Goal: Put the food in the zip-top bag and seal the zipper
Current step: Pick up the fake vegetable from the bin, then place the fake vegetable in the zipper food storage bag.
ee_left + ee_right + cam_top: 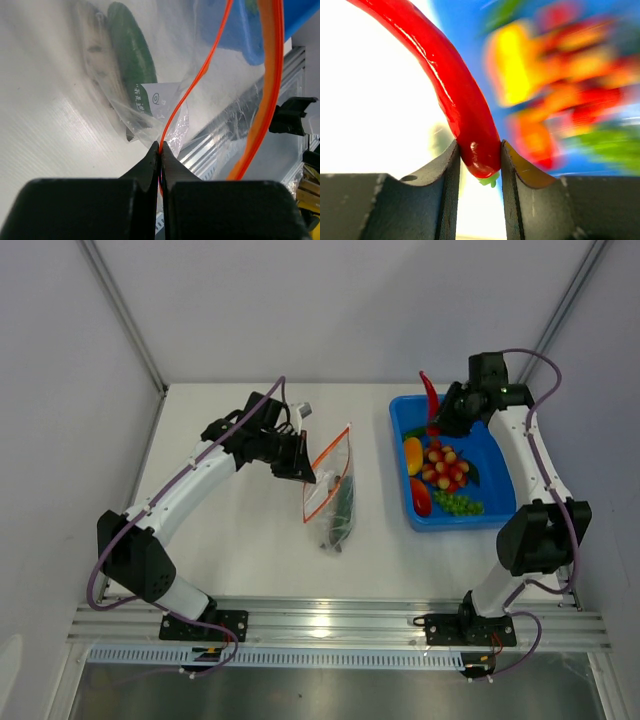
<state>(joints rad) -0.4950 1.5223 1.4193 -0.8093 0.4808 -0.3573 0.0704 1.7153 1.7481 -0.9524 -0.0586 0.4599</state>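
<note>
Your left gripper [160,150] has its fingers pressed together on the zipper [200,75] of the zip-top bag [335,490], mid-table, left of the blue tub [500,470]. Your right gripper [480,165] pinches the red pepper [455,95] by its stem end above the tub's far-left corner.

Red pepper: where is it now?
Top view, right side: red pepper clamped stem-end in the right gripper, above the far-left corner of the blue tub.
</note>
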